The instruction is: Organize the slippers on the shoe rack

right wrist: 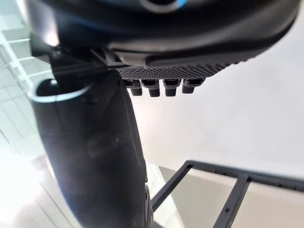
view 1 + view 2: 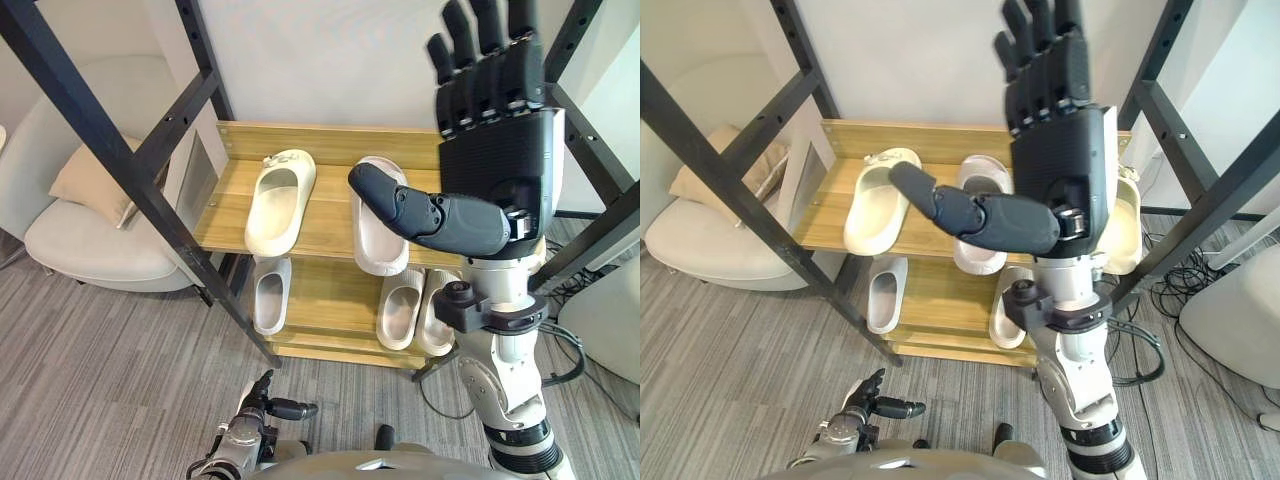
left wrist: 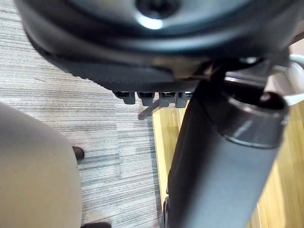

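Left eye view: right hand (image 2: 495,150) held high, fingers straight, empty; left hand (image 2: 262,400) low, fingers relaxed; a careless descent might knock the white slipper (image 2: 375,250) off the shoe rack (image 2: 330,190).

Grey carpet (image 2: 100,370), white armchair (image 2: 90,250), pale wall (image 2: 330,60)

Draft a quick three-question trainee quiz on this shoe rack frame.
1. True or false: the right hand is gripping a slipper.
2. What sits at the left end of the shoe rack's lower shelf? A) a single pale slipper B) a pair of boots C) a folded towel
3. Fill in: on the robot's left, beside the rack, a beige cushion rests on a white ___.

Key: 1 false: it is raised, fingers straight, holding nothing. 2 A. 3 armchair.
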`<state>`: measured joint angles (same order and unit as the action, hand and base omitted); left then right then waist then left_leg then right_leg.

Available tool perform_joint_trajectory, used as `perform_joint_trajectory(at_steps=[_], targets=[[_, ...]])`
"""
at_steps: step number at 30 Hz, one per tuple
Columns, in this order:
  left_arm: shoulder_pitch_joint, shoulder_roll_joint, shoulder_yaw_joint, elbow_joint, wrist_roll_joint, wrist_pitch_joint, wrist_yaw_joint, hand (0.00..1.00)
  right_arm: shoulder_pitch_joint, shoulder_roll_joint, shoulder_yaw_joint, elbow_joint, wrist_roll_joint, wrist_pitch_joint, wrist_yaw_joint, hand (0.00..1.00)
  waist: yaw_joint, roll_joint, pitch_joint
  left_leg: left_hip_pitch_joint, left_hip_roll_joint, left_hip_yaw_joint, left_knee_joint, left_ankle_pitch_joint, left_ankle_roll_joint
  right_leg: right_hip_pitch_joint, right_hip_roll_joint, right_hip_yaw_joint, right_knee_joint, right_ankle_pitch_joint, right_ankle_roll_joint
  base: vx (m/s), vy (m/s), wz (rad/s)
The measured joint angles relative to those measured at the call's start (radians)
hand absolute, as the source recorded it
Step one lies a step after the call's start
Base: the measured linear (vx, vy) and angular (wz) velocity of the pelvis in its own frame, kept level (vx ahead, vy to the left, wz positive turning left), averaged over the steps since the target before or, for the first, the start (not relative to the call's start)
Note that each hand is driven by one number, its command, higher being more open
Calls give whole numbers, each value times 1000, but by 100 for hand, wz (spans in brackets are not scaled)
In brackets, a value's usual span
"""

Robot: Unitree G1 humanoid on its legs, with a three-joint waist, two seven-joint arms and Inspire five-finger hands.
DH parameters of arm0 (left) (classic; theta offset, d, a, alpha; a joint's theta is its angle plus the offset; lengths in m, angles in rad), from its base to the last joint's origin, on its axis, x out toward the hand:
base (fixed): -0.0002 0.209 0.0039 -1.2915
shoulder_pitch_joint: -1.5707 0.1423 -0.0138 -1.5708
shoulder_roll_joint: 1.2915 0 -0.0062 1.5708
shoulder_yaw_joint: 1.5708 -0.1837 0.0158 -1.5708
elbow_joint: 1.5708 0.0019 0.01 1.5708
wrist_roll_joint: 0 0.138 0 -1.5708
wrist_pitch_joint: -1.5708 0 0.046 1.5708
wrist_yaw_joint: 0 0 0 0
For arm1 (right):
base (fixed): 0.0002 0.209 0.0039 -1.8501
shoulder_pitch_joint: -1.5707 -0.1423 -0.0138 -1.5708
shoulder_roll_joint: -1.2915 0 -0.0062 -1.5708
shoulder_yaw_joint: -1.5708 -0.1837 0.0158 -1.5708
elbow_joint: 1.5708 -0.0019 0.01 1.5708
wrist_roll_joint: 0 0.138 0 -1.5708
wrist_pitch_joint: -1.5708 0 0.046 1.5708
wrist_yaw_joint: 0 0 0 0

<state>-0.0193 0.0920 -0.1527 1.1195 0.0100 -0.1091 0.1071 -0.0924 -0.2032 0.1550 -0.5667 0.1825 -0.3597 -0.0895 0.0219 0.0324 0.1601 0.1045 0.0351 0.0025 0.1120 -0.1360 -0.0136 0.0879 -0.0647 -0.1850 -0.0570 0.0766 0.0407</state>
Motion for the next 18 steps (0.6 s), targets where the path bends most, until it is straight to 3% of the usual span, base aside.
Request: perform_joint_trajectory(at_steps=[5, 9, 18], targets=[[8, 1, 6, -11, 1, -1, -21, 100, 0, -51, -103, 4, -198, 3, -72, 100, -3, 0, -1, 5, 1, 11, -7, 0, 0, -1, 1, 11, -4, 3, 1, 3, 6, -6], [19, 0, 20, -22, 1, -1, -27, 100, 0, -77, -129, 32, -271, 15, -91, 100, -5, -2, -5, 5, 1, 11, -10, 0, 0, -2, 1, 11, -6, 3, 1, 0, 0, 0], [32, 5, 23, -37, 1, -2, -39, 100, 0, -157, -137, 201, -423, 99, -108, 100, -5, -12, -20, -10, -1, 11, -20, 0, 1, -18, 1, 12, -11, 3, 1, 0, 0, 0]])
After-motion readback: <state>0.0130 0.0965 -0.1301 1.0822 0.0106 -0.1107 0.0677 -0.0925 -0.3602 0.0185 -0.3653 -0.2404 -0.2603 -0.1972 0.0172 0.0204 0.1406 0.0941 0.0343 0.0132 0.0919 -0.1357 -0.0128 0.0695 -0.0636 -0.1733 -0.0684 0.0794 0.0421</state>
